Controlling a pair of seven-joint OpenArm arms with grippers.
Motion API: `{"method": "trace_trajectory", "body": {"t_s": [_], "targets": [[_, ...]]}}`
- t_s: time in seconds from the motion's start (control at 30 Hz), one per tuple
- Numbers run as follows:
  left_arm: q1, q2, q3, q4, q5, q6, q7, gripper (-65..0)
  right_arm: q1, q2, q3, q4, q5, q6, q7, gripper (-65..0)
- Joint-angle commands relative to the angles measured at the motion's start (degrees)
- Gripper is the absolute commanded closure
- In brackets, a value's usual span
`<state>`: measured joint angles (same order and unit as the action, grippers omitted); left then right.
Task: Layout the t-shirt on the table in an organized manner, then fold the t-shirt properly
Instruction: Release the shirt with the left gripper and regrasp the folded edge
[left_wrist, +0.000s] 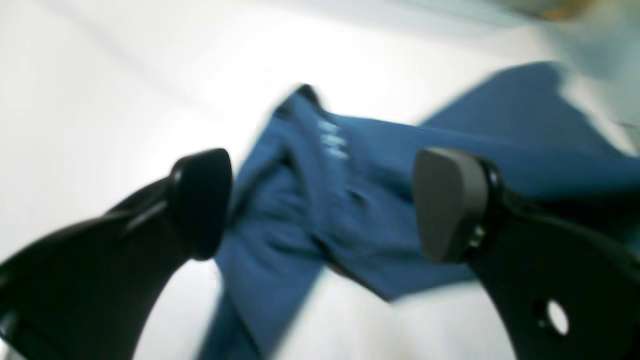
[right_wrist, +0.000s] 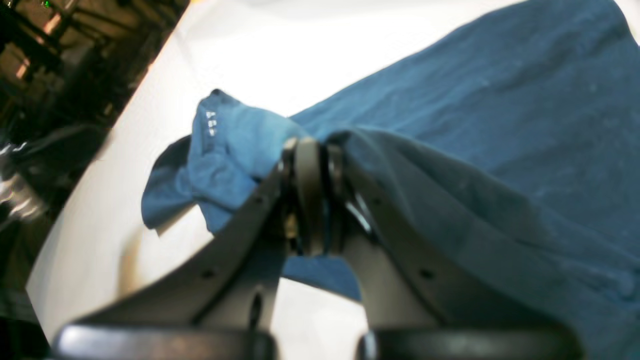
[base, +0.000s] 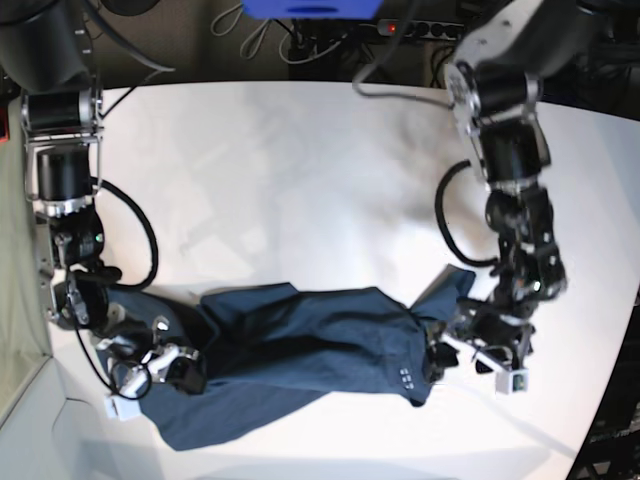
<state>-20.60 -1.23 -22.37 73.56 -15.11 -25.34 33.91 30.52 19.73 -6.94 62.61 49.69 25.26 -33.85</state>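
Left gripper (left_wrist: 322, 205): I see it spread wide above the shirt (base: 300, 340).
Right gripper (right_wrist: 310, 150): raised above the table (base: 300, 180), pinching shirt cloth.

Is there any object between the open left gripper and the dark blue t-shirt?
No. The left gripper stands open directly over the dark blue cotton t-shirt, and nothing else is visible between them on the white table.

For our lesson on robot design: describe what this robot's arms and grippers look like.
Both arms are black and silver, jointed in cylindrical segments, with black cables looping alongside. The left gripper has curved black fingers ending in rounded matte grey pads. The right gripper looks alike, with small holes along its fingers.
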Motion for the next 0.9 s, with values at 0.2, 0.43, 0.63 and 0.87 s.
{"method": "trace_trajectory", "body": {"t_s": [0.2,0.43,0.63,0.87], "targets": [[14.8,10.0,8.8,10.8,-0.8,0.5,-3.2,-55.1,1.7,0.8,0.4,1.1,1.2,0.6,1.2,0.0],[15.0,10.2,10.4,-5.6,1.3,0.5,-15.3,-55.1,0.7,0.8,0.3,1.3,1.2,0.6,1.1,0.0],[9.6,10.2,6.9,-15.1,1.3,0.5,-19.3,-55.1,-0.9,1.6,0.3,1.3,1.2,0.6,1.2,0.0],[4.1,10.2,-2.6,-23.9,1.2,0.5,-19.5,-55.1,-1.0,2.6,0.3,1.1,1.2,0.6,1.1,0.0]]}}
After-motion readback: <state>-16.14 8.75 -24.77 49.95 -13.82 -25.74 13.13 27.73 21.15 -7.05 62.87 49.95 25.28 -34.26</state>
